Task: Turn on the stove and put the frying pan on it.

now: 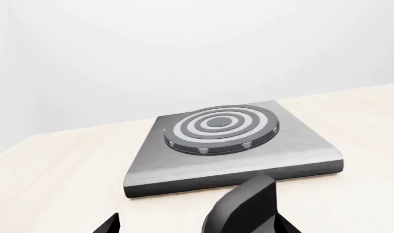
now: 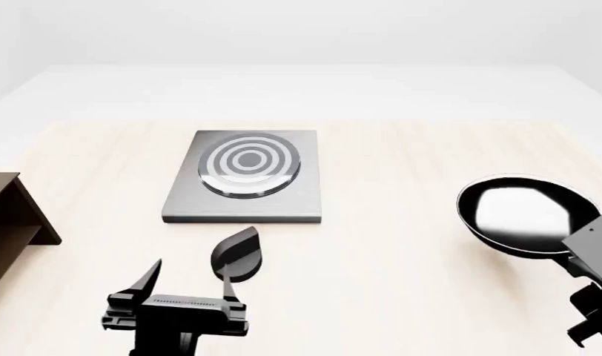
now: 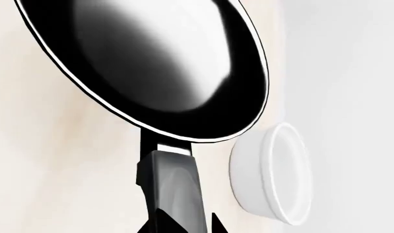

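The left gripper (image 2: pixel 194 268) hovers low over the pale wooden table (image 2: pixel 400 252), its two black fingers spread apart and holding nothing, aimed at the near edge of the flat square dark-grey stove (image 2: pixel 247 185), just short of it. The stove's round burner (image 2: pixel 250 165) shows whitish concentric rings. The right gripper (image 3: pixel 177 228) sits at the head view's right edge, closed on the long black handle (image 3: pixel 171 184) of the glossy black frying pan (image 2: pixel 523 213), well right of the stove; the handle runs back toward the robot. A white bowl (image 3: pixel 274 172) lies beside the pan.
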{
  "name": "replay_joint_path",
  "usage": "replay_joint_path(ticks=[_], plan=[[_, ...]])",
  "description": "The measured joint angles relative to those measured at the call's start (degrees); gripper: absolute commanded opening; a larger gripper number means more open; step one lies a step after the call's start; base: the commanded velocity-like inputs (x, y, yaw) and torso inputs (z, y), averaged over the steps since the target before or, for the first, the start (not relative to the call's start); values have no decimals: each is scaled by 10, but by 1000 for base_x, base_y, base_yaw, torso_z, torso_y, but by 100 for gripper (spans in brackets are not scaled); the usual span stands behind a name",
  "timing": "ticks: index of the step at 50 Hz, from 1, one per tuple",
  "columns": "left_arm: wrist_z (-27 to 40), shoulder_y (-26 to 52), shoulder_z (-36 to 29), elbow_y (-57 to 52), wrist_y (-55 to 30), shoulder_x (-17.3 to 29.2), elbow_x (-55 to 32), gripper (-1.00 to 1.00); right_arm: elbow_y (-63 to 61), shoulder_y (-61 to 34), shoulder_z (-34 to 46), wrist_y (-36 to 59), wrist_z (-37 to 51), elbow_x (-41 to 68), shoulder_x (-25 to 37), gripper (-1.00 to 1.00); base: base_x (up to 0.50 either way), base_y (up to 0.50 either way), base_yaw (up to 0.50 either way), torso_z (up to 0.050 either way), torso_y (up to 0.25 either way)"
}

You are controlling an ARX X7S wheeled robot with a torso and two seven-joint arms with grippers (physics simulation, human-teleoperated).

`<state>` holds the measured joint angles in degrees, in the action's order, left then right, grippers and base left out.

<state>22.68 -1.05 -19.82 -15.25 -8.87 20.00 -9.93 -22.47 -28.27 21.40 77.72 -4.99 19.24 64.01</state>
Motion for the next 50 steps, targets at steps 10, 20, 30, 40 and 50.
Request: replay_joint_path(ticks=[10, 20, 30, 40, 50], plan=[[1, -1, 1, 2, 4, 3, -2, 100, 0, -57, 32, 8, -6, -12, -13, -100, 0, 0, 0, 0, 1], [2, -1, 1, 6, 9, 4, -3, 100, 12, -96, 50, 4, -7, -21, -33, -100, 0, 0, 0, 0, 2], [3, -1, 0, 11, 12, 5, -4, 100, 31, -124, 55, -8, -6, -25, -58, -100, 0, 0, 0, 0, 1], [2, -1, -2, 14, 16, 6, -4, 100, 46, -152, 62, -18, -9, -28, -79, -100, 0, 0, 0, 0, 2], [1, -1, -4, 17, 20, 7, -6, 100, 57, -171, 57, -27, -13, -24, -100, -100, 0, 0, 0, 0, 2]])
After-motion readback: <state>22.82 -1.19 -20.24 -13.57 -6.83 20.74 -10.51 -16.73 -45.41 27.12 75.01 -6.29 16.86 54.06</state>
